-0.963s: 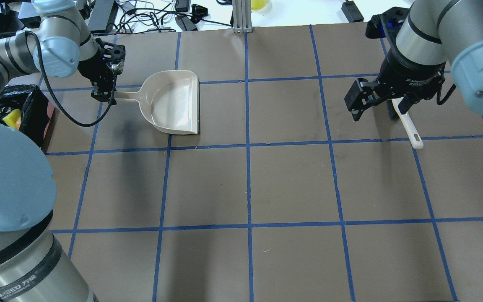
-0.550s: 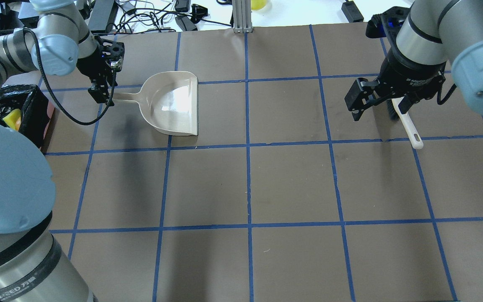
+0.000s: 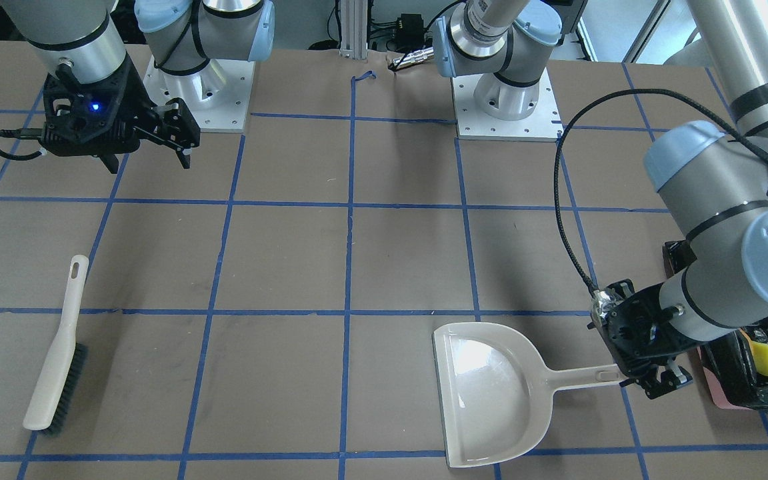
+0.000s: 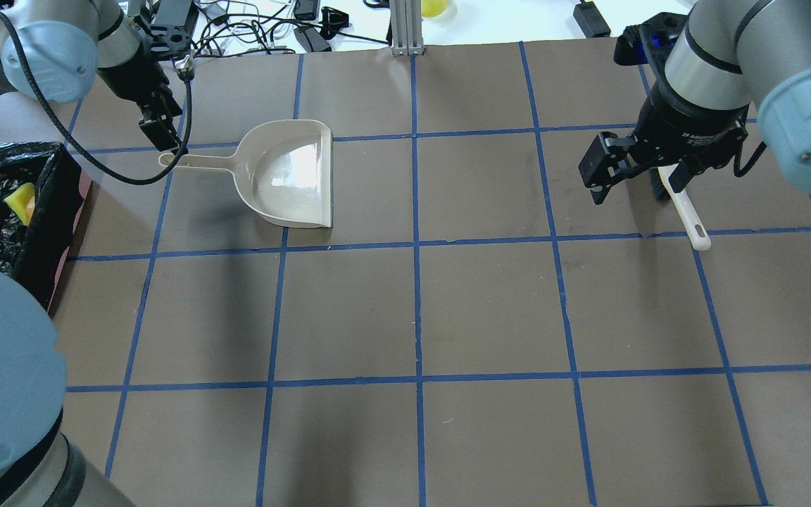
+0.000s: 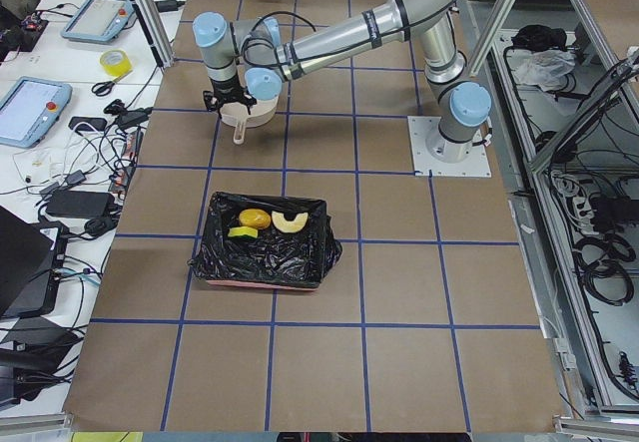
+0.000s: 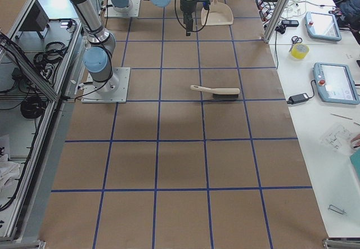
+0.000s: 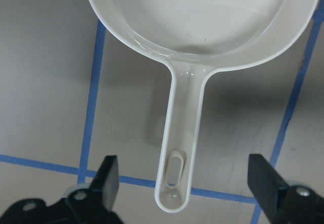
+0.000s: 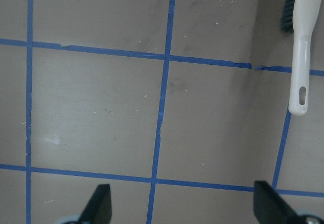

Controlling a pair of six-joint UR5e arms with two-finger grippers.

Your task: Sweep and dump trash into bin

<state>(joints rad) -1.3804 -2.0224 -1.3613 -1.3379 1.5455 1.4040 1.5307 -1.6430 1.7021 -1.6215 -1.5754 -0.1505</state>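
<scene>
The beige dustpan [image 4: 291, 176] lies flat and empty on the table, handle toward my left gripper [image 4: 158, 127]. That gripper is open and hovers well above the handle's end [image 7: 174, 183], touching nothing; it also shows in the front view [image 3: 657, 385]. The bin [image 4: 67, 239], pink-sided with a black bag, stands at the left edge. In the left side view it [image 5: 215, 262] holds the croissant [image 5: 291, 221], the potato-shaped lump [image 5: 254, 219] and the yellow wedge [image 5: 243, 232]. My right gripper [image 4: 634, 179] is open and empty above the table.
A white-handled brush [image 4: 683, 208] lies on the table well below my right gripper; it also shows in the front view [image 3: 57, 360]. Cables and devices lie beyond the table's far edge [image 4: 250, 35]. A metal post [image 4: 405, 28] stands at the far middle.
My left gripper has let go of the dustpan handle and drawn up and back from it. The dustpan has settled flat. The right arm has not moved.
</scene>
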